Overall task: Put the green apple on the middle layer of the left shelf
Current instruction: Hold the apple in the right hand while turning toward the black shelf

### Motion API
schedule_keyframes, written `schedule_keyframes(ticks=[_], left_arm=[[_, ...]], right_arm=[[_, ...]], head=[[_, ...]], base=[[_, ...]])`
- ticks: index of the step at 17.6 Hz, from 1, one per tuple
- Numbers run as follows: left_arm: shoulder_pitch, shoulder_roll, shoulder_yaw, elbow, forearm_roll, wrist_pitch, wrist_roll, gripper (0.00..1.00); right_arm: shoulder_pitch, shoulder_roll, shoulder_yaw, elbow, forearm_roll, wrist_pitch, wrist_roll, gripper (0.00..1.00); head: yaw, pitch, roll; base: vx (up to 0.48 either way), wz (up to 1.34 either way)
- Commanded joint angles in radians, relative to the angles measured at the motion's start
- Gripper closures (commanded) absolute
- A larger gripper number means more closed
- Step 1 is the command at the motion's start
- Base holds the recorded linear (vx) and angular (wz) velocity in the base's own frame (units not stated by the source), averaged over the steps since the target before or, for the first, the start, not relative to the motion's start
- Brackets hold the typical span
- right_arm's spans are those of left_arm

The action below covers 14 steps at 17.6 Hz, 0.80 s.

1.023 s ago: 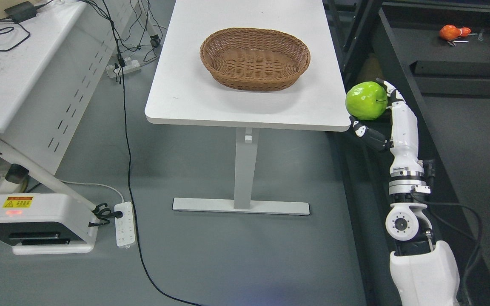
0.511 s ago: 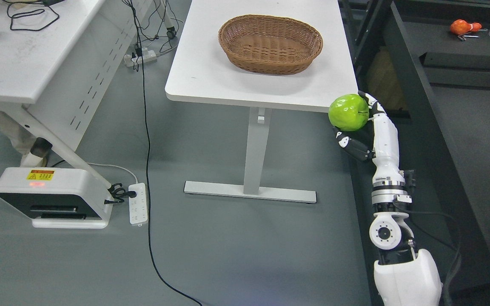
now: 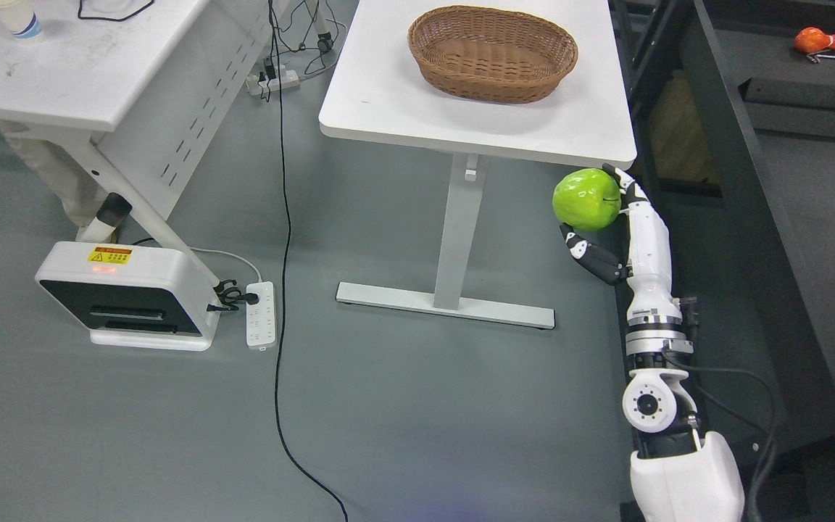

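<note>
Head view: right hand point(image 3: 609, 228) clamped on green apple point(image 3: 586, 200), below table point(image 3: 388, 109) corner.

The right arm point(image 3: 653, 319) is mostly white and smooth. Its robot hand point(image 3: 617, 225) has a white back and black fingers point(image 3: 595, 257) with small white patches. Silver rings go round the wrist. Below them sits a round white joint with a dark middle and little screws. A black cable loops beside it.
</note>
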Motion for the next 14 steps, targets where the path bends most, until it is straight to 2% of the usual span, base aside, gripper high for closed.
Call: schedule_keyframes(ticks=[1, 7, 14], left_arm=[[0.0, 0.017, 0.001, 0.0, 0.0, -0.001, 0.0, 0.0], [0.0, 0.017, -0.002, -0.001, 0.0, -0.001, 0.0, 0.0], [0.0, 0.017, 0.001, 0.0, 0.0, -0.001, 0.0, 0.0]], right_arm=[[0.012, 0.009, -0.003, -0.007, -0.001, 0.0, 0.0, 0.99], [0.021, 0.006, -0.02, -0.011, -0.004, 0.0, 0.0, 0.99], [0.029, 0.008, -0.029, -0.012, -0.004, 0.0, 0.0, 0.99]], head=[[0.0, 0.0, 0.0], [0.0, 0.0, 0.0], [0.0, 0.0, 0.0]], base=[[-0.184, 0.04], [-0.164, -0.12], [-0.121, -0.44]])
